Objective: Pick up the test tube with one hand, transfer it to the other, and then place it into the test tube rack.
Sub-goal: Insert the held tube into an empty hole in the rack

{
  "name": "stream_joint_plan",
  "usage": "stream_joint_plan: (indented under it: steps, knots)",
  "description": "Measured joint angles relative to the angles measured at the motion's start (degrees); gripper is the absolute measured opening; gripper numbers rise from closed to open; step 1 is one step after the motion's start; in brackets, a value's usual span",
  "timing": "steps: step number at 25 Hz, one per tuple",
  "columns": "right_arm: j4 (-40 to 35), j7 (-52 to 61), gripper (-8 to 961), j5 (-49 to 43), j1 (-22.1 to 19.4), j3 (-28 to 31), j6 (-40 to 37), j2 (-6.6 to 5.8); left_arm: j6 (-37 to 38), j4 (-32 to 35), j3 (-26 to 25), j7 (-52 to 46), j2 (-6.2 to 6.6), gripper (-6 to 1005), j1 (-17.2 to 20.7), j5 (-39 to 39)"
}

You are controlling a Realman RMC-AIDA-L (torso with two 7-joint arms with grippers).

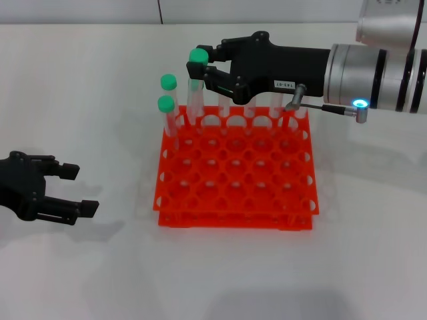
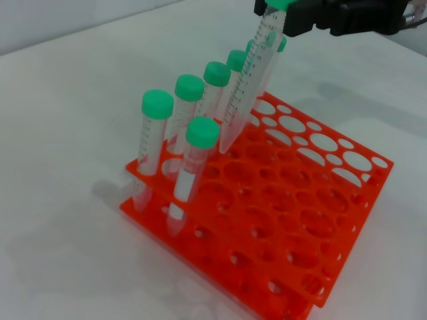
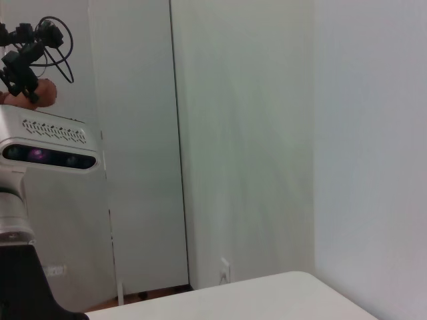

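The right tool point(image 1: 200, 67), upper centre of the head view, is clamped on the test tube point(image 2: 250, 87) just under its green cap; the tube hangs tilted, its tip over the second row from the back of the orange test tube rack point(image 1: 293, 220); other green-capped tubes point(image 2: 152, 143) stand along the rack's left edge; the left tool point(image 1: 73, 190) sits wide at lower left over the white bench point(image 1: 373, 267).
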Motion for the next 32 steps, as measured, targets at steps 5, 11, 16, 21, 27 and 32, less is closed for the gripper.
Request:
stream_joint_plan:
  steps: [5,11,16,21,27,32]
  knots:
    - [-0.1,0.7,264,-0.5,0.0,0.0,-0.3,-0.1,0.1,0.0,0.0,0.0,0.0,893,0.0,0.0]
    - [-0.8,3.9,264,-3.9,0.1,0.1,-0.4,-0.12,0.5,0.0,0.1,0.0,0.0,893,-0.1,0.0]
    - [-1.0,5.5,264,-4.8,0.4,0.2,-0.5,-0.41,0.6,0.0,0.2,-0.2,0.0,893,-0.1,-0.1]
    - [-2.1,7.3,264,-6.9,0.4,0.9,-0.6,-0.41,0.6,0.0,0.2,-0.1,0.0,893,-0.1,-0.2]
    - [-3.0,7.2,264,-7.4,0.1,1.5,-0.4,-0.14,0.6,0.0,0.2,0.0,0.0,893,0.0,-0.3]
    - [-2.6,7.1,264,-7.5,0.2,1.5,-0.1,-0.05,0.6,0.0,0.2,0.1,-0.02,893,0.0,-0.3]
